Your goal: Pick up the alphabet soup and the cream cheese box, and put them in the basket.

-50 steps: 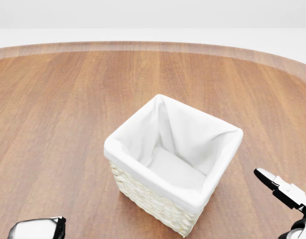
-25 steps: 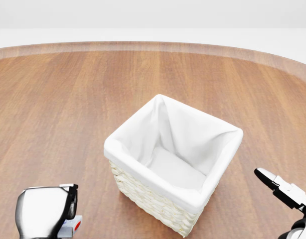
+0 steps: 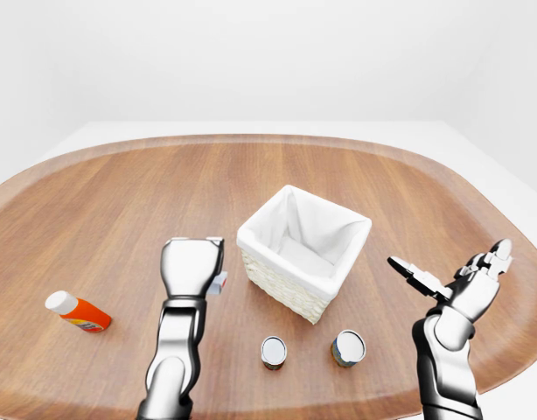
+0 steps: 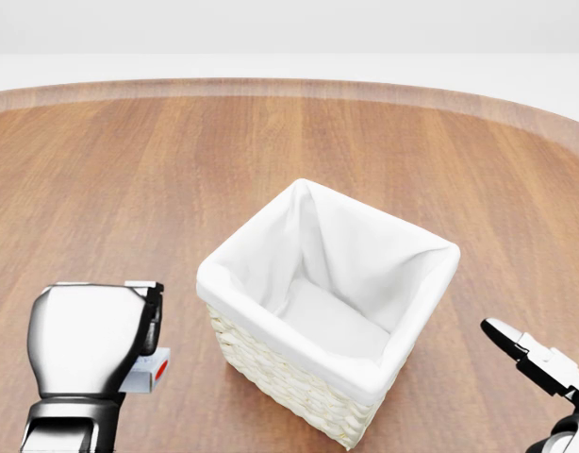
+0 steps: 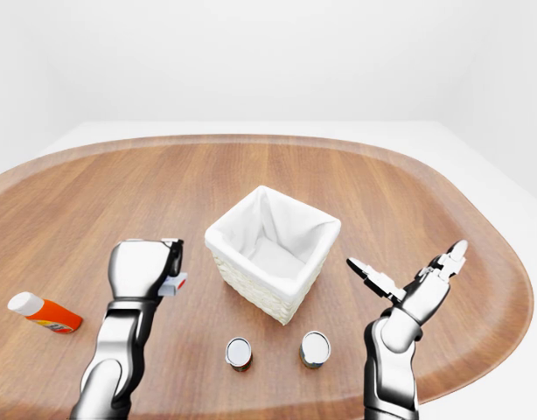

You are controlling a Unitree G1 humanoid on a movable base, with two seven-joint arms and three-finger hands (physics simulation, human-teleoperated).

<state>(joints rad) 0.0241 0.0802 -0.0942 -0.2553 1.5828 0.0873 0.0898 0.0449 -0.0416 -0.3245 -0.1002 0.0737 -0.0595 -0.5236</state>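
My left hand (image 4: 101, 335) is raised to the left of the basket (image 4: 228, 283), shut on a small white and red box, the cream cheese box (image 4: 150, 370); both ends of it show past the fingers. The basket is wicker with a white cloth lining and nothing shows inside it. Two cans stand below the basket in the left-eye view, one (image 3: 274, 351) on the left and one (image 3: 348, 347) on the right; I cannot tell which is the alphabet soup. My right hand (image 3: 452, 276) hangs open to the right of the basket, holding nothing.
An orange bottle with a white cap (image 3: 78, 311) lies at the far left of the round wooden table (image 3: 120, 192). The table's rim curves round close behind my right hand.
My left hand has risen into the head view from the bottom left, bringing the box up beside the basket. The right hand and the basket have not moved.
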